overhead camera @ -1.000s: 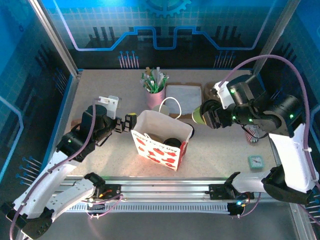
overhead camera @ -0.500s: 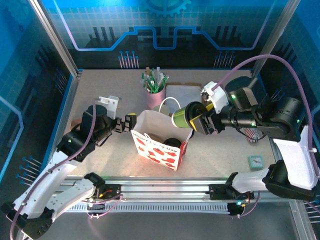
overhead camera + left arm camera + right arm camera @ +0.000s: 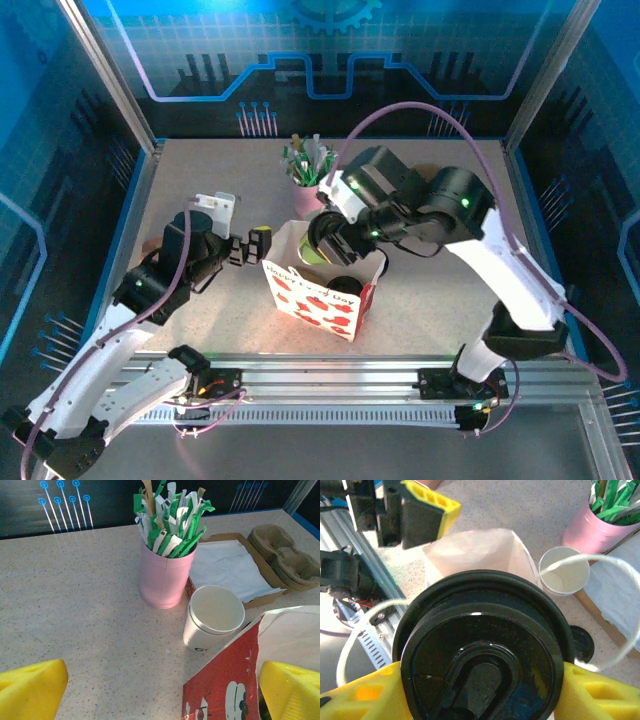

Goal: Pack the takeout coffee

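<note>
A speckled desk [image 3: 200, 180] is carrying a red-and-white paper bag [image 3: 312, 297], which is standing open just below the right fingers [image 3: 481, 700]. The left fingers [image 3: 161, 690] are spreading wide and empty, just beside the bag's left wall. The right fingers are clamping the takeout coffee [image 3: 480, 650], a black-lidded cup, from both sides; it is hanging at the bag's mouth, its base pointing inward. An empty white cup [image 3: 214, 615] is standing on the desk beyond the bag, past the right fingers. Lowering well probably means centring the cup between the bag walls, steering clear of the string handle [image 3: 590, 556], bringing it upright, and releasing only once its base is resting.
</note>
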Controlling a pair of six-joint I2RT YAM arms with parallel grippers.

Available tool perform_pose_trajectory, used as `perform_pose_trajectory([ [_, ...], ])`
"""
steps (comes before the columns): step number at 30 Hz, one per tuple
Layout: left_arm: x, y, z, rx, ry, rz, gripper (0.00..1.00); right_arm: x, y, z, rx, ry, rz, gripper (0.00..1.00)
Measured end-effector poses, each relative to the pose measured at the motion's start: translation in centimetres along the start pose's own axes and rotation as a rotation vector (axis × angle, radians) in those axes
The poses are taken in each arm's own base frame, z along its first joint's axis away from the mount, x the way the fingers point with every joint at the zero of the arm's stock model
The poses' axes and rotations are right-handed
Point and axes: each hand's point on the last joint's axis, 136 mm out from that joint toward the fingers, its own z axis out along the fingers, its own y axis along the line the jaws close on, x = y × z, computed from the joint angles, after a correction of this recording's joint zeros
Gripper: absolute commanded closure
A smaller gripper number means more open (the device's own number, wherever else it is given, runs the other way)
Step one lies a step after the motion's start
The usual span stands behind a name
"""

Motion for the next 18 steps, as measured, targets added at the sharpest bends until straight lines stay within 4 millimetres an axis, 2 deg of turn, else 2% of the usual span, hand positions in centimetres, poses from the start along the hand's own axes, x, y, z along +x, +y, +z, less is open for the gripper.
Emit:
perform_pose_trajectory([
  [4, -0.3, 0.3, -0.3, -0.011, -0.022, -0.003, 0.01, -0.8, -0.1, 1.5, 0.019, 0.030, -0.010, 0.42],
  [18, -0.9, 2.1, -1.6, -0.090, -0.090, -0.020, 0.01, 0.4, -0.3, 5.7, 0.045, 0.174, -0.033, 0.43],
])
